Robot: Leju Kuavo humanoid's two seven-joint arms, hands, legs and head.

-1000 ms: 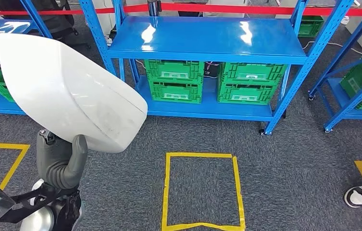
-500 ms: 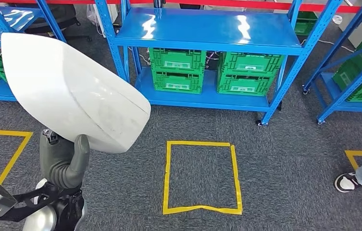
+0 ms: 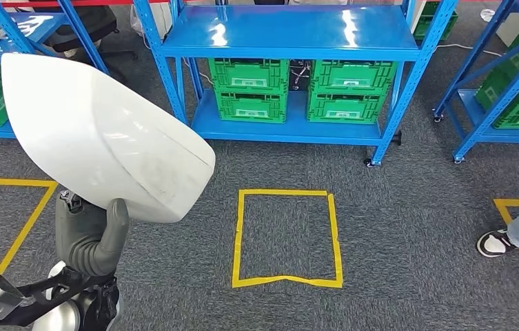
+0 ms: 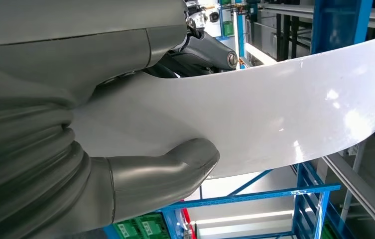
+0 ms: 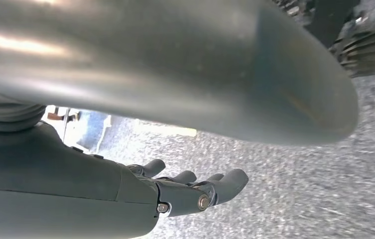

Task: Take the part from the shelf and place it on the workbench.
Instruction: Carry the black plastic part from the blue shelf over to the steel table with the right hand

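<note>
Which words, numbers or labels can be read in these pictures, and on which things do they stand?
None can be read.
Green crates: pale labels on their fronts, too small to read.
White part held by the left hand: no printing visible.

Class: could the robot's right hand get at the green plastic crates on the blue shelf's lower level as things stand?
Probably not yet. The right hand hangs over grey carpet, and the green plastic crates sit across open floor, beyond the yellow tape square.

Large white curved shell part [image 3: 101, 134], glossy and smooth (faint scuffs on its lower face), tilted, raised above the carpeted floor.
</note>
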